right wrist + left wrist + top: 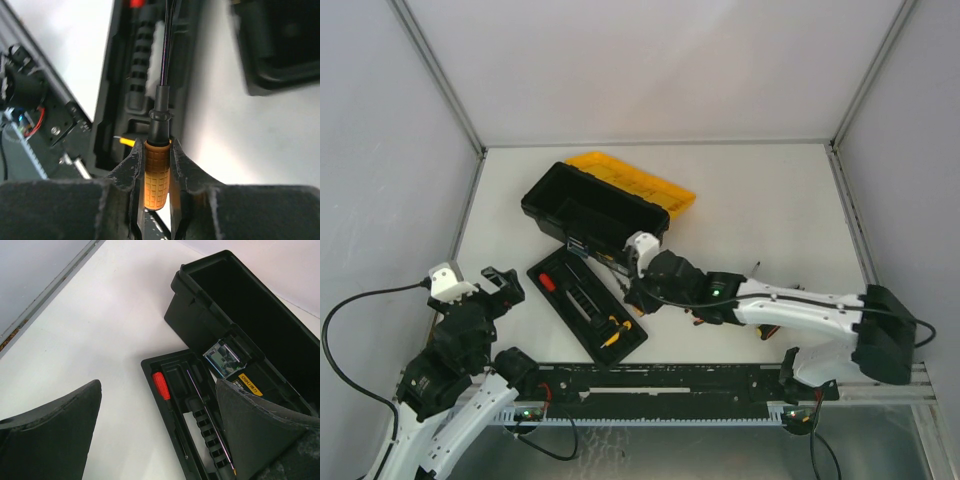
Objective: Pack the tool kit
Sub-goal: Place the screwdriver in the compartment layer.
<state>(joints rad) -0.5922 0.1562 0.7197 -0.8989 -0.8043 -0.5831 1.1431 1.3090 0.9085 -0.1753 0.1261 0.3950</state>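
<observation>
- Top view: My right gripper hangs just right of the tray. The tray lies on the table at 6 o'clock of the open toolbox, whose yellow lid is thrown back at 1 o'clock. My left gripper sits at 9 o'clock of the tray.
- Left wrist view: My left fingers stand wide apart, holding nothing. A red-handled tool already lies in the tray, with the toolbox at 1 o'clock.
- Right wrist view: My right jaws are clamped on the orange handle of a screwdriver, its shaft pointing to 12 o'clock along the tray. I judge the step to be seating this screwdriver. Next I should line the shaft up with its groove, lower it, then let go.
</observation>
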